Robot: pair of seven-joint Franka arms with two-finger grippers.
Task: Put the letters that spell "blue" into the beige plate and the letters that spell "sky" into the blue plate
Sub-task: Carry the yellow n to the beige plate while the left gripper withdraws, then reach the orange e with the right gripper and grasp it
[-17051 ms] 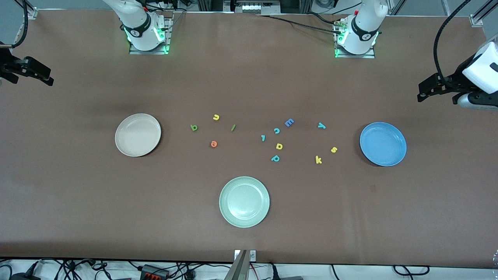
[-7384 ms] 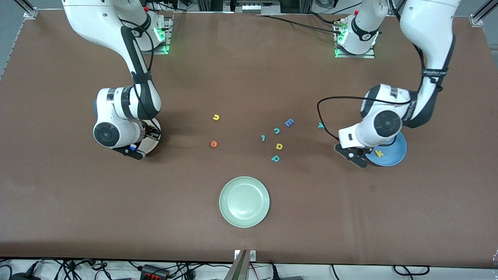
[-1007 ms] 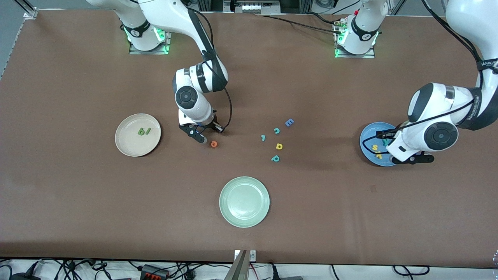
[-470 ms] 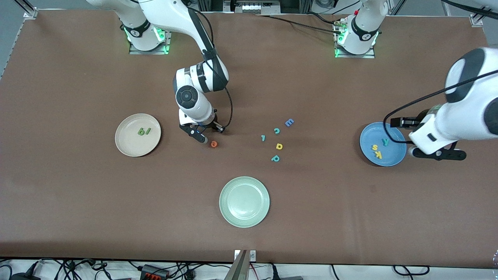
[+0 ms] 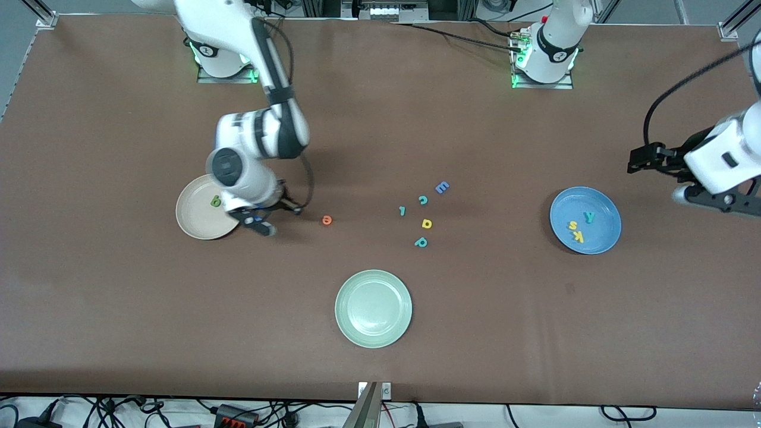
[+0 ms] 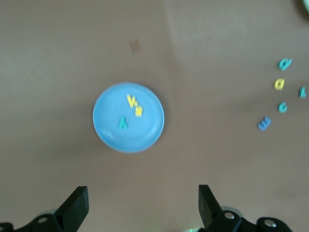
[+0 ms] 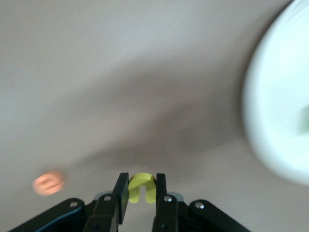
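Note:
My right gripper hangs by the rim of the beige plate, on the side toward the orange e, and is shut on the yellow u. The dark green b lies in that plate; the arm hides the right part of the plate's inside. The wrist view shows the e on the table and the plate close by. The blue plate holds the yellow s, yellow k and teal y. My left gripper is open and raised near its table end, looking down on that plate.
A pale green plate sits nearest the front camera. Mid-table lie a blue E, teal c, a small teal letter, a yellow d-like letter and teal p.
My right gripper has carried the yellow u from beside the orange e to the beige plate's rim. My left arm has drawn away from the blue plate toward its table end.

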